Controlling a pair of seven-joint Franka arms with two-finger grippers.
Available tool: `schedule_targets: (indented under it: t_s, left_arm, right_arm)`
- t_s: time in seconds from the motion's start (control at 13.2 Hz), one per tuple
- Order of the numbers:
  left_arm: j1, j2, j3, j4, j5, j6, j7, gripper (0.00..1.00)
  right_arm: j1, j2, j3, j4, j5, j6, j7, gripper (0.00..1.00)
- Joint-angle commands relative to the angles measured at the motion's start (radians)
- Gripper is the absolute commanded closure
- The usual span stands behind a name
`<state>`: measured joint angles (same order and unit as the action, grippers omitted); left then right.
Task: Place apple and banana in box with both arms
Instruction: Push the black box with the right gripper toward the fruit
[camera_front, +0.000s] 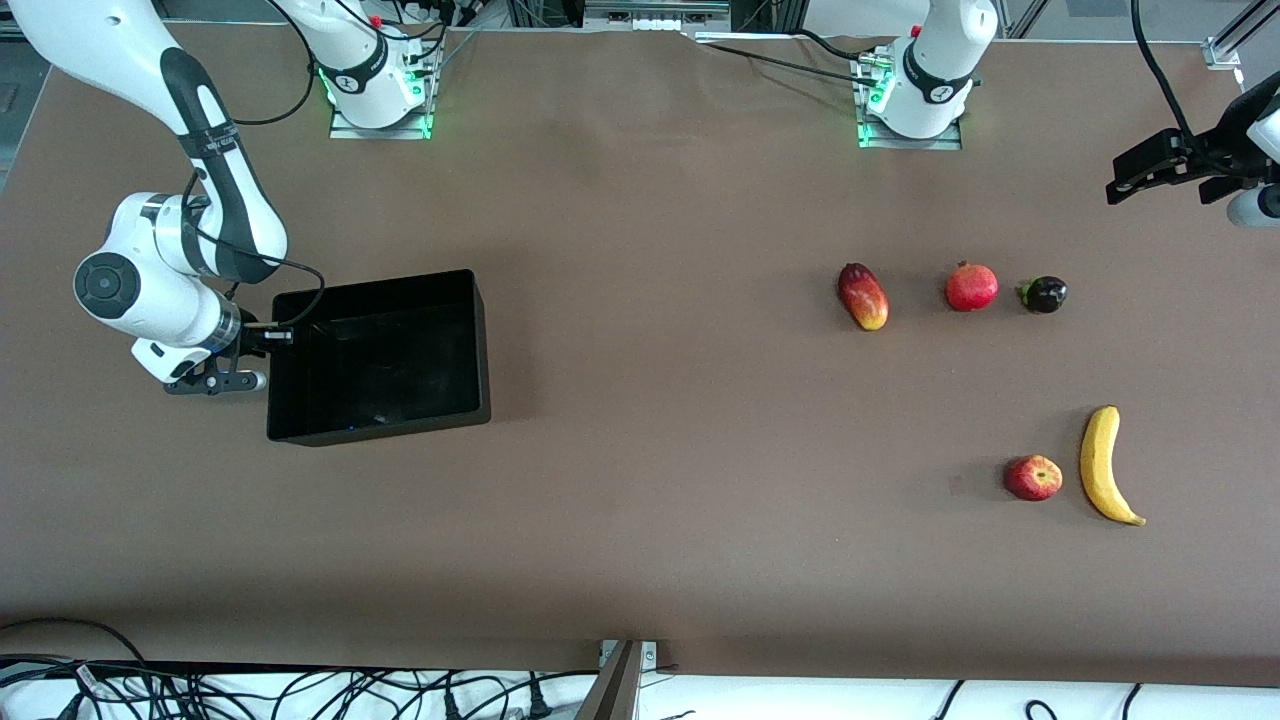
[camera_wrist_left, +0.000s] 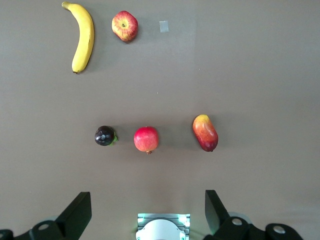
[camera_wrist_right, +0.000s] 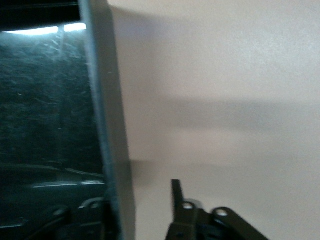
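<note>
The red apple (camera_front: 1033, 477) (camera_wrist_left: 125, 26) lies on the table toward the left arm's end, right beside the long yellow banana (camera_front: 1103, 465) (camera_wrist_left: 84, 37). The black box (camera_front: 480, 340) stands toward the right arm's end and holds nothing. My right gripper (camera_front: 235, 365) (camera_wrist_right: 134, 200) is low at the box's end wall (camera_wrist_right: 107, 125). Its jaws straddle that wall, one finger inside and one finger (camera_wrist_right: 176, 192) outside, with a gap still showing between it and the wall. My left gripper (camera_front: 1130, 180) (camera_wrist_left: 147, 207) waits open, high over the table's left-arm end, holding nothing.
A red-yellow mango (camera_front: 863, 296), a red pomegranate (camera_front: 971, 287) and a small dark purple fruit (camera_front: 1043, 294) lie in a row farther from the front camera than the apple. A small pale patch (camera_wrist_left: 163, 26) marks the table beside the apple.
</note>
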<state>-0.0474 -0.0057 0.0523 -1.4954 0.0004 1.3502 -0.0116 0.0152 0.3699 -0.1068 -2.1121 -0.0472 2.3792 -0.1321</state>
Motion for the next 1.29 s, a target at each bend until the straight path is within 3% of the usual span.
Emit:
schedule_targets:
  t_s: [0.0, 0.3, 0.38, 0.61, 0.76, 0.99, 1.22]
  left_arm:
    - [0.006, -0.005, -0.008, 0.0, 0.0, 0.0, -0.007, 0.0]
    - [0.006, -0.007, -0.006, 0.0, -0.008, 0.0, -0.005, 0.0]
    - [0.006, -0.007, -0.006, 0.0, -0.007, 0.0, -0.005, 0.0]
    - [0.006, -0.005, -0.008, 0.0, -0.005, 0.0, -0.005, 0.0]
    - [0.006, -0.004, -0.008, 0.0, -0.005, 0.0, -0.005, 0.0]
    - [0.003, 0.009, -0.008, 0.0, -0.005, 0.009, -0.005, 0.0]
    - [0.004, 0.096, -0.008, 0.0, -0.004, 0.094, -0.007, 0.0]
  right_arm:
    - [-0.006, -0.028, 0.022, 0.018, 0.026, -0.026, -0.024, 1.0]
    - [0.027, -0.032, 0.145, 0.217, 0.036, -0.217, -0.018, 1.0]
    - [0.072, -0.022, 0.15, 0.278, 0.041, -0.262, -0.012, 1.0]
    - [0.228, 0.044, 0.148, 0.441, 0.165, -0.337, 0.008, 1.0]
    - [0.297, 0.11, 0.151, 0.509, 0.231, -0.342, 0.113, 1.0]
    - [0.486, 0.228, 0.15, 0.619, 0.233, -0.31, 0.39, 1.0]
    - [0.609, 0.343, 0.148, 0.711, 0.231, -0.209, 0.584, 1.0]
